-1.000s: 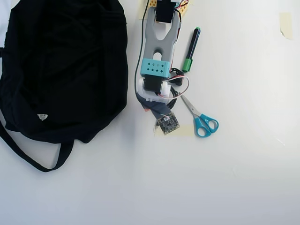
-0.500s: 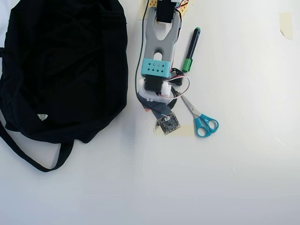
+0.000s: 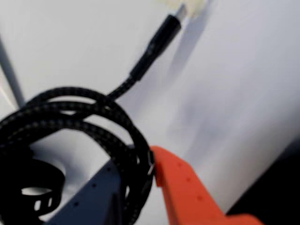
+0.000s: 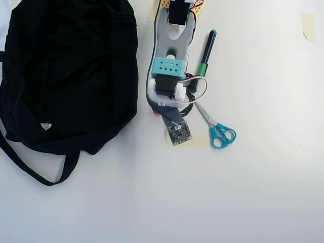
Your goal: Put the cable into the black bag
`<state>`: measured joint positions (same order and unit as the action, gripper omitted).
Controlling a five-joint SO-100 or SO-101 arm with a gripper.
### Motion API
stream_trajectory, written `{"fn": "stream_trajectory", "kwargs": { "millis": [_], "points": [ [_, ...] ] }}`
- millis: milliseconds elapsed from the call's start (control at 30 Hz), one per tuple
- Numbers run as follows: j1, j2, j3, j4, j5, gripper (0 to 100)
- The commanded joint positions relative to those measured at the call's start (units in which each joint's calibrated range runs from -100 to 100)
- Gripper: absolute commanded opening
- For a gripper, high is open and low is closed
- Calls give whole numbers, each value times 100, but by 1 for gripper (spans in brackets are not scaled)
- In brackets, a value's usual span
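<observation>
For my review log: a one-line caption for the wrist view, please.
Gripper with its orange and grey fingers closed on the coiled cable, plug end lying free on the white table.

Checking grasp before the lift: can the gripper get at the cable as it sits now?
Probably yes. In the wrist view the gripper has its orange finger and grey finger either side of the cable coil, nothing blocking, and is closed on it.
</observation>
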<state>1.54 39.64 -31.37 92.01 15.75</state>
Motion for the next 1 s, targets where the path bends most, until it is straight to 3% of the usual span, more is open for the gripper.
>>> {"fn": "stream_trajectory", "kwargs": {
  "millis": [0, 300, 500, 967],
  "points": [
    [-184, -230, -691, 265, -233, 2],
    [-446, -230, -1481, 747, -1030, 2],
    [-558, -587, -1383, 756, -1255, 2],
    [-640, -2736, 1142, 738, -1523, 2]
  ]
}}
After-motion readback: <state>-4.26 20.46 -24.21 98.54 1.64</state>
